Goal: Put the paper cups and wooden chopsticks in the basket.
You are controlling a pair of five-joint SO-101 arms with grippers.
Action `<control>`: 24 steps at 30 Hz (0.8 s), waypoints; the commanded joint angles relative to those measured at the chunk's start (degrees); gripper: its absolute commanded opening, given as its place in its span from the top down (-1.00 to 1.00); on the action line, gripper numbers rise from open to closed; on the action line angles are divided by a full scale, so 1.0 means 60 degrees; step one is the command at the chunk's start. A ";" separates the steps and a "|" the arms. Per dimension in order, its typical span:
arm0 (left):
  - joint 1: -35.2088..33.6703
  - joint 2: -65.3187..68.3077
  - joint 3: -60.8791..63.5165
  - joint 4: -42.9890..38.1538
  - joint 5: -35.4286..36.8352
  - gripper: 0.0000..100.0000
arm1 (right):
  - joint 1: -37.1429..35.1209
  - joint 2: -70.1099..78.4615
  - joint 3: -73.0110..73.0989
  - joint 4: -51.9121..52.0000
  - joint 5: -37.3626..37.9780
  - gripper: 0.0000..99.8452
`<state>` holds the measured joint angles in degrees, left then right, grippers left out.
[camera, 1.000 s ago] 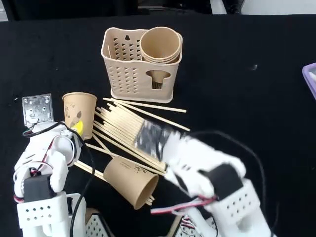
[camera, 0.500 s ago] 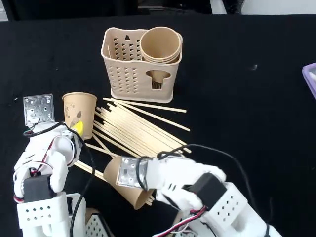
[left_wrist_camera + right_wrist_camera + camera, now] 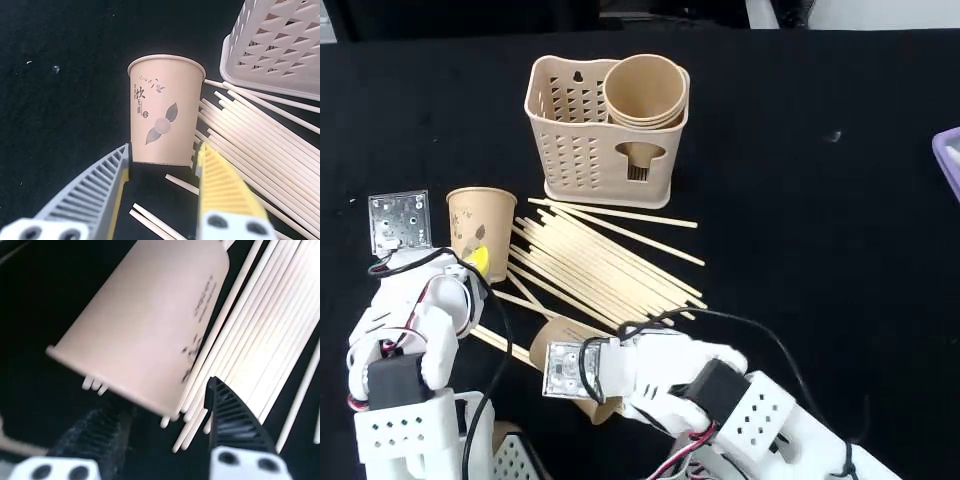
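A beige slotted basket [image 3: 582, 140] stands at the back with stacked paper cups [image 3: 645, 90] in its right compartment. One printed paper cup [image 3: 480, 228] lies on its side left of a fan of wooden chopsticks [image 3: 605, 265]. My left gripper [image 3: 162, 167] is open, its grey and yellow fingers on either side of that cup's [image 3: 165, 112] base. A second paper cup [image 3: 142, 335] lies on its side across some chopsticks [image 3: 260, 325]. My right gripper [image 3: 160, 415] is open at its rim; in the high view the arm covers most of this cup [image 3: 560, 335].
A purple container's edge [image 3: 948, 155] shows at the far right. Loose chopsticks [image 3: 615, 213] reach up to the basket's foot. Both arm bases stand along the near edge.
My right arm swung from over the chopsticks toward the near left and now sits at the right cup. The left arm and the left cup stayed put.
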<state>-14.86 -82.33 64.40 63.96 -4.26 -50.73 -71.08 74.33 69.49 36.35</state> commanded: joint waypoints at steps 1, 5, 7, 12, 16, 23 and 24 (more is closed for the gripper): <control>-0.0037 -0.0015 -0.0110 -0.0059 -0.0029 0.55 | 0.0645 0.0007 -0.0022 -0.0733 -0.0044 0.61; -0.0037 -0.0015 -0.0095 -0.0059 -0.0029 0.55 | 0.0747 0.0007 0.0037 -0.1187 -0.0029 0.98; -0.0037 -0.0015 -0.0095 -0.0059 -0.0029 0.55 | 0.0762 0.0007 -0.0066 -0.1026 -0.0029 0.98; -0.0037 -0.0015 -0.0066 -0.0059 -0.0029 0.55 | 0.0777 -0.0007 -0.1326 0.0205 -0.0029 0.98; -0.0037 -0.0015 -0.0051 -0.0059 -0.0029 0.55 | 0.1055 -0.0007 -0.3524 0.2139 -0.0029 0.98; -0.0037 -0.0015 -0.0037 -0.0059 -0.0015 0.55 | 0.3692 0.0125 -0.7216 0.3619 0.0864 0.98; -0.0037 -0.0015 -0.0037 -0.0059 -0.0015 0.55 | 0.4234 0.0125 -0.7524 0.3575 0.0894 0.98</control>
<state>-14.86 -82.33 64.40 63.96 -4.26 -33.85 -71.52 37.41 90.42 39.96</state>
